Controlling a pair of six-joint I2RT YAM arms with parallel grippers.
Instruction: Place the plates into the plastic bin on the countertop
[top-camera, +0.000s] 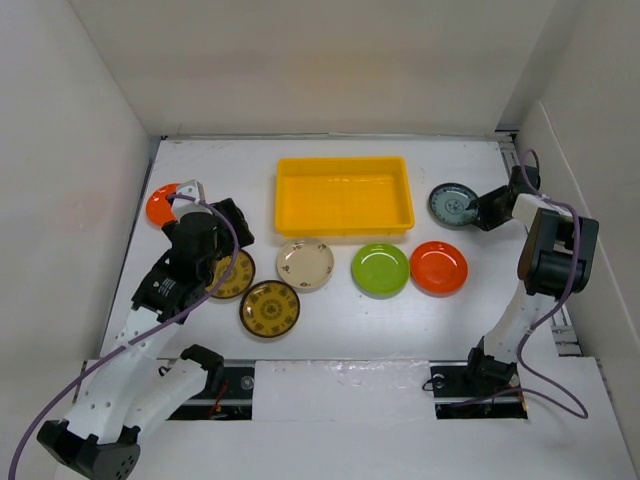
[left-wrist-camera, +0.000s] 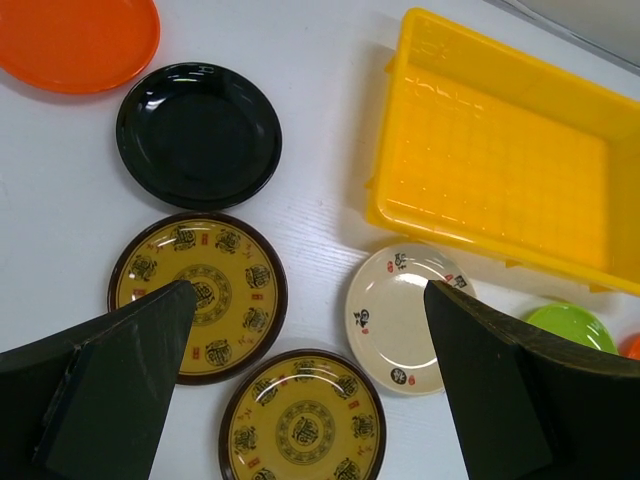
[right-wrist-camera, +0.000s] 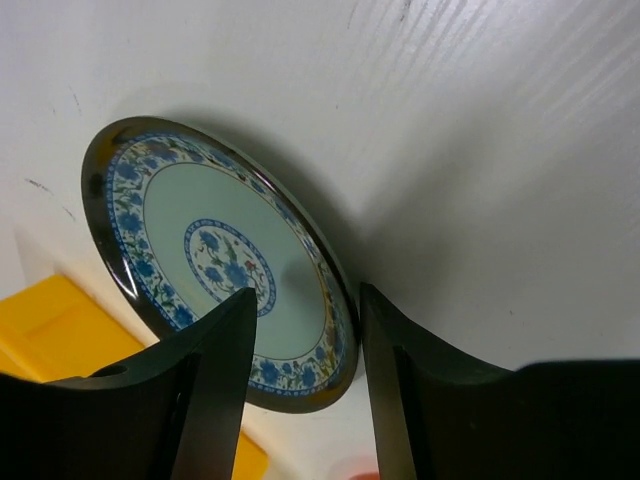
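Sitting empty near the middle of the far edge of the countertop, the plastic bin has all eight plates lying outside it. The left gripper hangs toward the left edge with its fingers spread wide and nothing between them, above the rear brown-gold plate and the front brown-gold plate. Farther back along that edge lie the black plate and the left orange plate. Just in front of the bin, the cream plate, the green plate and the right orange plate form a row.

Toward the far right corner, the right gripper has its fingers drawn to a narrow gap astride the rim of the blue-white plate. One finger is over the plate's face and the other is outside it. Whether they pinch it I cannot tell.
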